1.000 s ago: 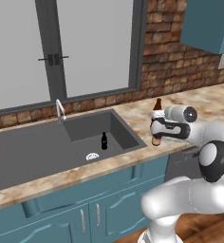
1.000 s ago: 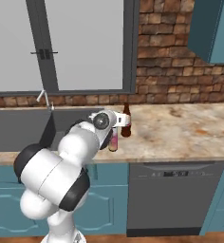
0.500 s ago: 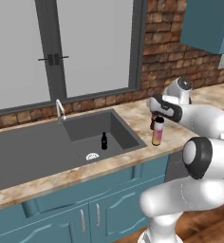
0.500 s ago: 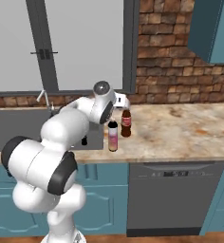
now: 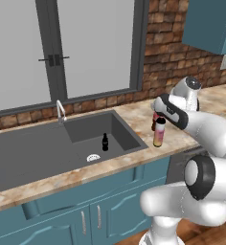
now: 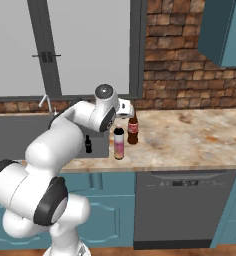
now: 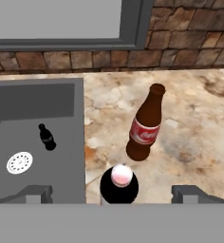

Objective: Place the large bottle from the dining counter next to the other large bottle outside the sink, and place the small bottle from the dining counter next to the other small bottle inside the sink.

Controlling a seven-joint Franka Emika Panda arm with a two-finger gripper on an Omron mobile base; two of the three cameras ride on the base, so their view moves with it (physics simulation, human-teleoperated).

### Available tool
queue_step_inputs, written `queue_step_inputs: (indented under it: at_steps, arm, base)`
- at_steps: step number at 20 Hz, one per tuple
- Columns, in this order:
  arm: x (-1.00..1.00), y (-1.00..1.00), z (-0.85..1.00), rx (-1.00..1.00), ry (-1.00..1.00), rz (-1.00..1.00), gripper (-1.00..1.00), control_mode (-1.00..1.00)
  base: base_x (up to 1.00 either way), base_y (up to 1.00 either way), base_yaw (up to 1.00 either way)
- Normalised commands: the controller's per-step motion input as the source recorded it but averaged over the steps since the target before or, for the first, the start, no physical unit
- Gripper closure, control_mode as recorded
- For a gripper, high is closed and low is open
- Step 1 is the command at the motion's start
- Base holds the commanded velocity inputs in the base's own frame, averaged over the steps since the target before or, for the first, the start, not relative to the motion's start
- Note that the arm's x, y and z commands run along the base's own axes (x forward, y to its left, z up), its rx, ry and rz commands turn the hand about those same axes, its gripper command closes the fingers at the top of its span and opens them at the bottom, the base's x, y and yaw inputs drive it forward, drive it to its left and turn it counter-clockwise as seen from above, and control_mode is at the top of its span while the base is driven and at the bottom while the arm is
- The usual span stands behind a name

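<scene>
In the left base view the pink-yellow bottle (image 5: 159, 132) stood upright on the counter (image 5: 134, 155) near its front edge, just right of the sink (image 5: 62, 146). In the right base view it stood beside the brown red-labelled bottle (image 6: 133, 129). In the hand view the gripper (image 7: 111, 192) hung wide open above it, holding nothing

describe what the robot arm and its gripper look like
The arm is glossy white, built of rounded tubular links with dark grey bands and caps at the joints. The gripper has two small dark grey fingertips. No cables or markings show.
</scene>
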Motion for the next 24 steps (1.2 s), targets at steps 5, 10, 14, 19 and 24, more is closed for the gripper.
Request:
queue_step_inputs:
  at_steps: [5,10,14,19,24]
  arm:
    - [-0.32,0.1,-0.06,-0.09,0.0,0.0,-1.0,-1.0]
    - [-0.49,0.14,-0.12,-0.1,0.0,-0.02,-1.0,-1.0]
    - [-0.57,0.03,-0.1,0.0,0.0,-0.08,-1.0,-1.0]
    - [-0.38,0.0,0.0,0.03,0.0,-0.15,-1.0,-1.0]
    - [-0.2,0.0,-0.19,0.03,0.0,-0.06,-1.0,-1.0]
  base:
    - [0.0,0.0,0.0]
    - [0.0,0.0,0.0]
    - [0.0,0.0,0.0]
    - [0.0,0.0,0.0]
    - [0.0,0.0,0.0]
